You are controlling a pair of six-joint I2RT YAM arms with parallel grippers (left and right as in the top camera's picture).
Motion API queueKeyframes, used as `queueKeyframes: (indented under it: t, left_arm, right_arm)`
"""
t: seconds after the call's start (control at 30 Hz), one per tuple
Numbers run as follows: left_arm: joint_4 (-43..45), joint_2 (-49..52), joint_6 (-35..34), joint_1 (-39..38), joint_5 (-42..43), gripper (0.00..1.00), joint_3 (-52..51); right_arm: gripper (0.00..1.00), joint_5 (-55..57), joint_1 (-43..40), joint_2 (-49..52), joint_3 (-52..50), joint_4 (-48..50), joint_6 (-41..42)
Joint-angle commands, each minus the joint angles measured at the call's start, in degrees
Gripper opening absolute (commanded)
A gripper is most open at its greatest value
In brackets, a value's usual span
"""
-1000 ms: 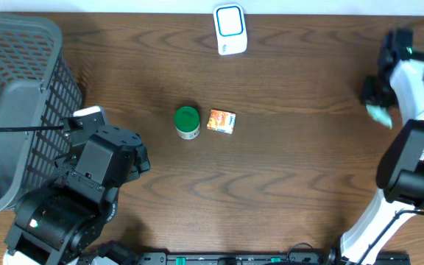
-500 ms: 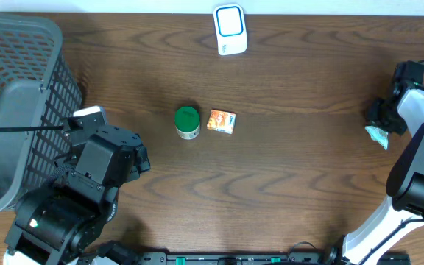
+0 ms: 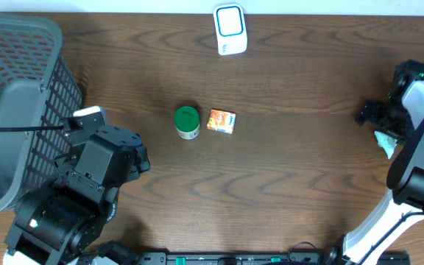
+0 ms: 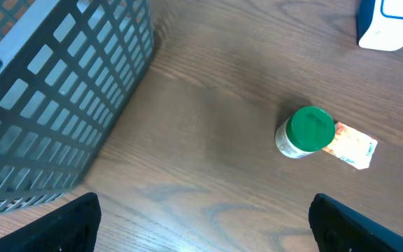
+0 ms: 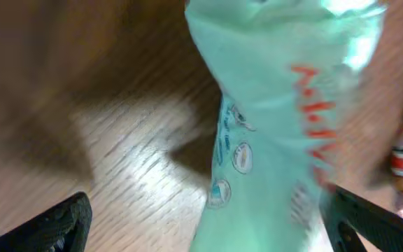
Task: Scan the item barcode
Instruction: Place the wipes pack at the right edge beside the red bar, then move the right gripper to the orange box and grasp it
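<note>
I read a dark wood-grain table (image 3: 293,81) across the whole overhead frame. The mint-green packet (image 3: 383,140) lies at the right edge, between the spread fingers of the right gripper (image 5: 212,220). The left gripper (image 4: 201,227), lower left, is also spread. The scanner (image 3: 230,29) sits top centre.

A dark brown wooden table (image 3: 308,81) with a wavy grain was seen filling nearly the whole overhead view. Along its far edge a narrow pale strip (image 3: 124,6) was shown; wall or floor could not be told. Soft light was cast, and a pale sheen was left on the wood in the right wrist view.
</note>
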Motion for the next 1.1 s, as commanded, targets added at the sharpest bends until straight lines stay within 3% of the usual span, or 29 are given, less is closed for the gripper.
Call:
queueKeyframes:
  t: [0.0, 0.27, 0.57, 0.8, 0.87, 1.07]
  left_arm:
    - [-0.1, 0.0, 0.3, 0.2, -1.0, 0.96, 0.3]
    - [-0.1, 0.0, 0.3, 0.2, -1.0, 0.95, 0.3]
    - [-0.1, 0.0, 0.3, 0.2, -1.0, 0.95, 0.3]
    - [-0.1, 0.0, 0.3, 0.2, -1.0, 0.96, 0.3]
    - [-0.1, 0.0, 0.3, 0.2, -1.0, 0.95, 0.3]
    - [-0.1, 0.0, 0.3, 0.2, -1.0, 0.96, 0.3]
  right_arm:
    - [0.99, 0.1, 1.0, -0.7, 9.0, -4.3, 3.2]
    - [0.99, -5.6, 6.8, -0.8, 23.1, -17.0, 5.5]
    - [0.99, -5.9, 20.1, -0.8, 23.9, -19.6, 5.5]
    - [0.99, -11.5, 33.3, -0.8, 23.8, -16.8, 8.1]
    - [0.99, -16.0, 36.3, -0.7, 23.6, -14.7, 8.3]
    - [0.99, -16.0, 43.6, 0.0, 20.8, -5.9, 10.8]
